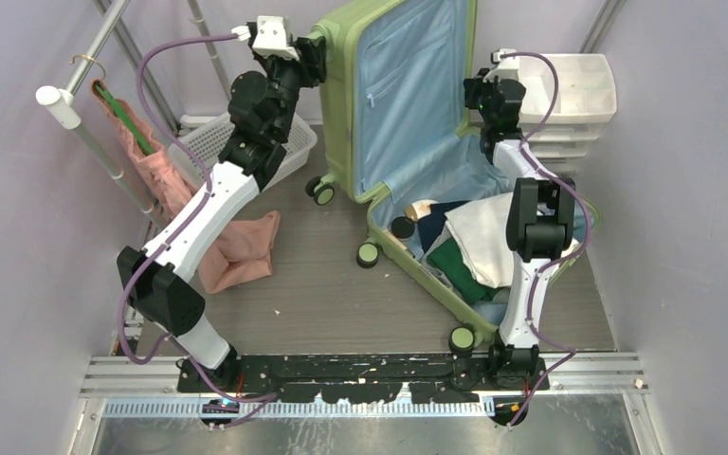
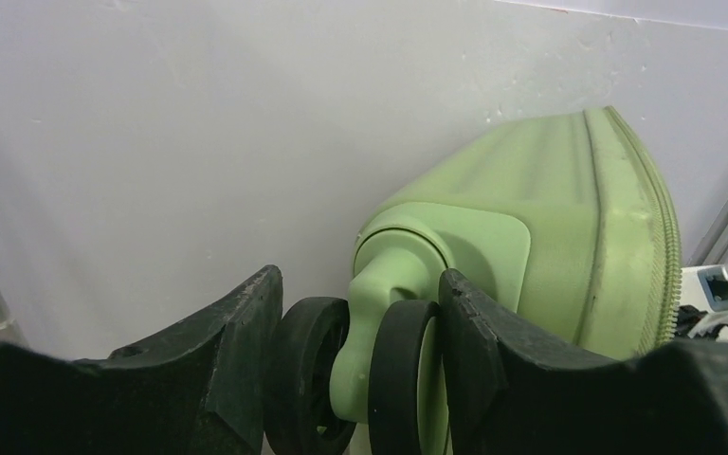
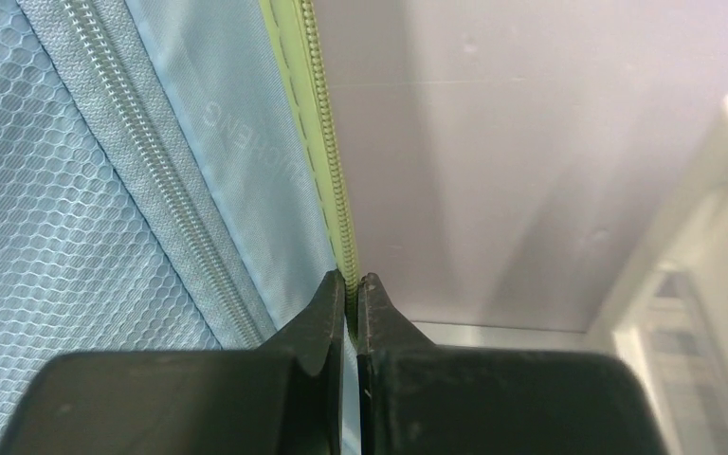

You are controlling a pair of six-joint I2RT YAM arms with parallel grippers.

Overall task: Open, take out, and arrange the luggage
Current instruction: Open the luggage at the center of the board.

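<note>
The light-green luggage (image 1: 341,114) lies open on the floor, its blue-lined lid (image 1: 408,85) standing upright. The lower half (image 1: 408,261) holds folded white, green and dark clothes. My left gripper (image 1: 318,47) is at the lid's upper left corner. In the left wrist view its fingers (image 2: 246,341) press on both sides of a black twin wheel (image 2: 403,379) on the green shell (image 2: 550,237). My right gripper (image 1: 479,100) is at the lid's right edge. In the right wrist view it (image 3: 352,278) is shut on the green zipper rim (image 3: 327,171) beside the blue lining (image 3: 104,190).
A white mesh basket (image 1: 218,142) stands left of the luggage. A pink cloth (image 1: 242,251) lies on the floor under the left arm. Another pink garment (image 1: 137,152) hangs from the rail (image 1: 85,66). A white drawer unit (image 1: 573,95) stands at the back right.
</note>
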